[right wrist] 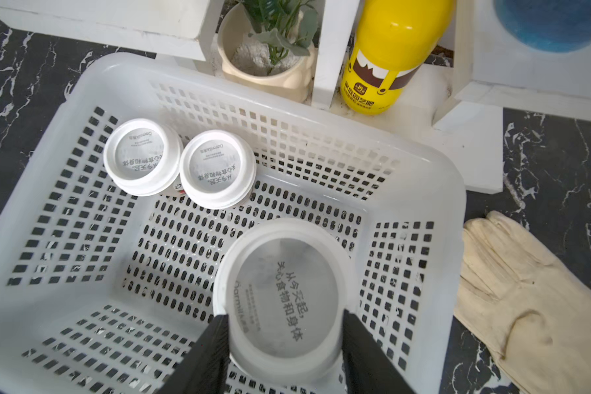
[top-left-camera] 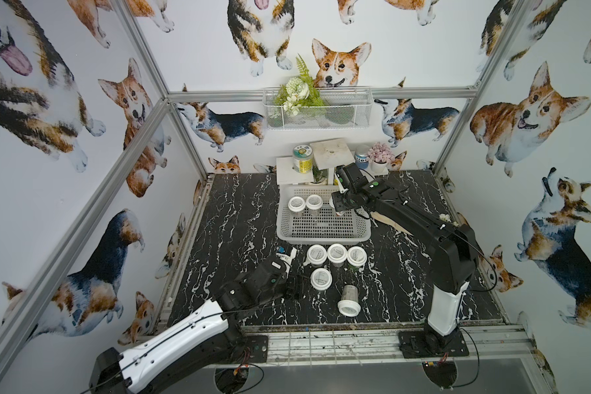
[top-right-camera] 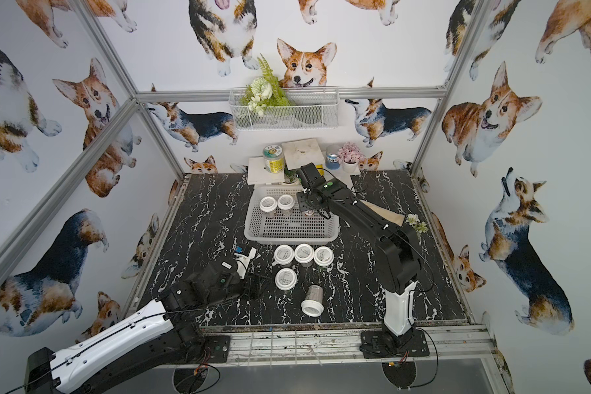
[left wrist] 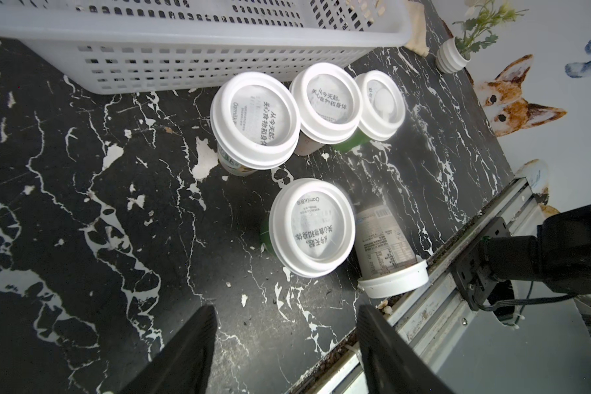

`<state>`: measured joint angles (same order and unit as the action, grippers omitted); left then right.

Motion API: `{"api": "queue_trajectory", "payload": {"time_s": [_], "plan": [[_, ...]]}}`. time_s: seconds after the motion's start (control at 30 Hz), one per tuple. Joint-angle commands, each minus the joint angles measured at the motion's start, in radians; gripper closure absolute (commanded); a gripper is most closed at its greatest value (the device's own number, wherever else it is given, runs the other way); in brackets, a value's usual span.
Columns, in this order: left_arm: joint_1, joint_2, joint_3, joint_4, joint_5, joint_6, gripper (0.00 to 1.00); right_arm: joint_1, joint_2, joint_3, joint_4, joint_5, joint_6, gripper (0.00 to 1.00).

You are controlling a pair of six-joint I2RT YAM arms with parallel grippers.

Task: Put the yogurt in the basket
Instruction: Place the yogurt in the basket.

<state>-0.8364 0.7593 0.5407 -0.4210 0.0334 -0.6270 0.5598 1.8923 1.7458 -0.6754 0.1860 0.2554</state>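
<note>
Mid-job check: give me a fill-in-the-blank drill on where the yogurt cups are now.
1. The right hand holds a yogurt cup above the ____.
2. Inside the basket, ____ other cups stand upright.
3. On the table, four standing cups sit near a tipped cup lying on its ____.
4. The left hand is ____, gripping nothing.
Missing words: basket; two; side; open.

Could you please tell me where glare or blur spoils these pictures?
Left wrist view: glare bleaches the lid of one upright yogurt cup; haze veils the tipped cup. Right wrist view: the held cup in the right gripper looks soft; the basket rim is nearly washed out.
</note>
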Motion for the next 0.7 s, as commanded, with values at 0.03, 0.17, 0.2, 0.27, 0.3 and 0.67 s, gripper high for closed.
{"api": "queue_trajectory", "payload": {"time_s": [0.03, 0.17, 0.2, 0.27, 0.3, 0.67], "plan": [[0.0, -0.007, -0.004, 0.024, 0.005, 0.009, 0.3, -0.014, 0.034, -0.02, 0.122, 0.009, -0.022, 0.46], [0.0, -0.009, -0.006, 0.025, 0.006, 0.009, 0.3, -0.023, 0.065, -0.035, 0.176, 0.004, -0.028, 0.46], [-0.001, -0.011, -0.006, 0.025, 0.007, 0.009, 0.3, -0.022, 0.073, -0.039, 0.19, 0.004, -0.03, 0.46], [-0.002, -0.015, -0.008, 0.027, 0.006, 0.008, 0.3, -0.023, 0.091, -0.041, 0.213, 0.007, -0.036, 0.46], [-0.003, -0.016, -0.008, 0.027, 0.005, 0.008, 0.3, -0.024, 0.1, -0.042, 0.224, 0.006, -0.04, 0.46], [-0.01, -0.032, -0.01, 0.025, -0.006, 0.007, 0.32, -0.031, 0.199, -0.036, 0.293, -0.019, -0.049, 0.46]]}}
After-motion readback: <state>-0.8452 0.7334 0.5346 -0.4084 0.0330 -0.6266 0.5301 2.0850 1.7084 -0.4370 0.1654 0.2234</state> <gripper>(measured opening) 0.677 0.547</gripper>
